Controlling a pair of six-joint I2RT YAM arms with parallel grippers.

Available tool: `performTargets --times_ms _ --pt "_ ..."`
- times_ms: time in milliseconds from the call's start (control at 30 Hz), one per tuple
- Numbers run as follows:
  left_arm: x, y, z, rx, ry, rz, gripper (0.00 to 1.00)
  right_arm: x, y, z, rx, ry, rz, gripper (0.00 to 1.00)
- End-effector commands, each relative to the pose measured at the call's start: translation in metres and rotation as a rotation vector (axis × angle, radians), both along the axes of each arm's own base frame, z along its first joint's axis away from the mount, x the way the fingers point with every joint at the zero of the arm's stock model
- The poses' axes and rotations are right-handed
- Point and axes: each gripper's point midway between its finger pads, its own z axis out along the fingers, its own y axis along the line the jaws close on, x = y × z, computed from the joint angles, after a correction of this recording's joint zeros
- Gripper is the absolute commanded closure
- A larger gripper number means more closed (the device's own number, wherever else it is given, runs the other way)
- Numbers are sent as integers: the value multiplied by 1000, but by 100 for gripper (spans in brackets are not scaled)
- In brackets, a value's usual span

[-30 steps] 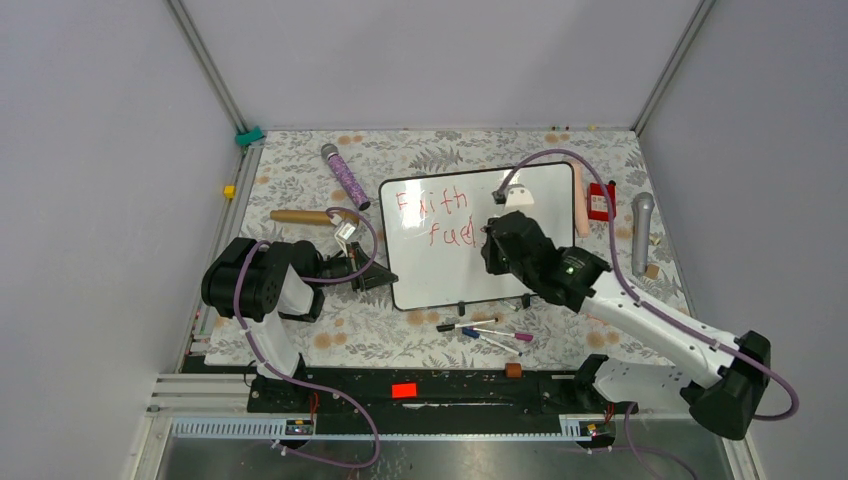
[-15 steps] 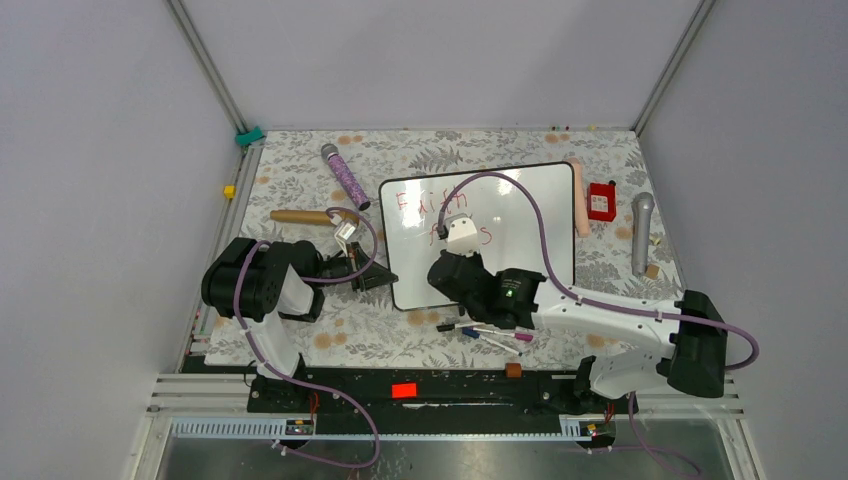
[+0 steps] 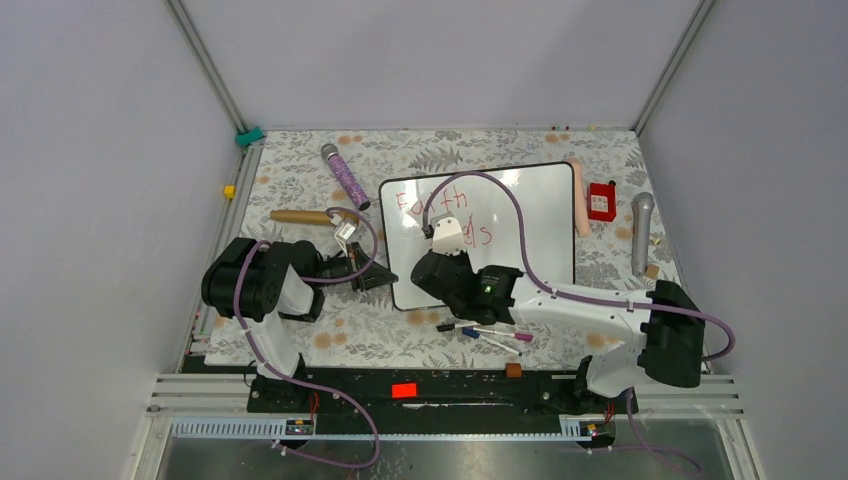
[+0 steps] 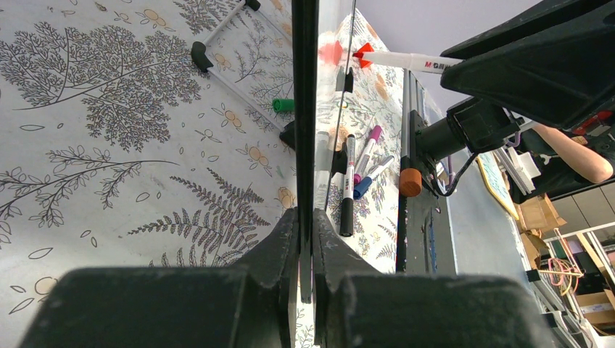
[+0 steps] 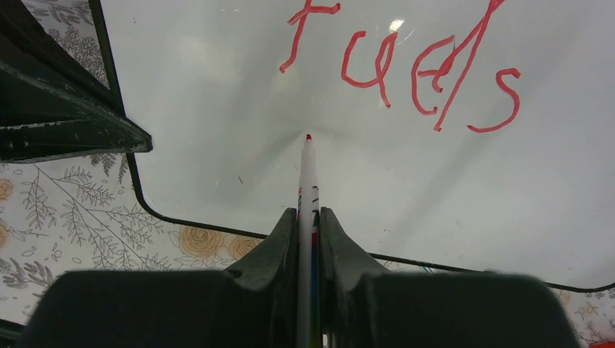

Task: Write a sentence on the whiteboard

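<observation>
Whiteboard: the whiteboard [image 3: 540, 215] stands on the floral counter [image 3: 300, 180], in the middle of the top view.
Left pincer: the left pincer [image 4: 305, 217] is clenched on the whiteboard's left edge, the thin black frame running up between its fingers.
Right pincer: the right pincer [image 5: 308, 217] is over the board's near left part, grasping a red marker [image 5: 307, 174] that points away from it at the board.
Marker tip: in the left wrist view the red tip meets its own reflection on the glossy surface.
Sentence: the sentence [image 5: 428, 72] so far shows a top line, partly hidden by the arm's cable, and "fuels" under it; the tip sits just below the start of "fuels".
Loose markers: several loose markers [image 3: 490, 333] lie on the counter just beside the board's near edge.
</observation>
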Motion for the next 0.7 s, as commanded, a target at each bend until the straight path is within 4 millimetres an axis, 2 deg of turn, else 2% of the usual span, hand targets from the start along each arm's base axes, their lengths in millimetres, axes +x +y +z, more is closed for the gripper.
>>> performTargets --times_ms 0,367,667 --pt "4 -2 10 -9 -101 -26 100 10 3 17 -8 -56 -61 100" --pt "4 -2 10 -9 -101 -26 100 16 0 11 -88 -62 -105 100" --pt "4 -2 10 -9 -101 -26 100 14 17 3 -106 -10 -48 100"
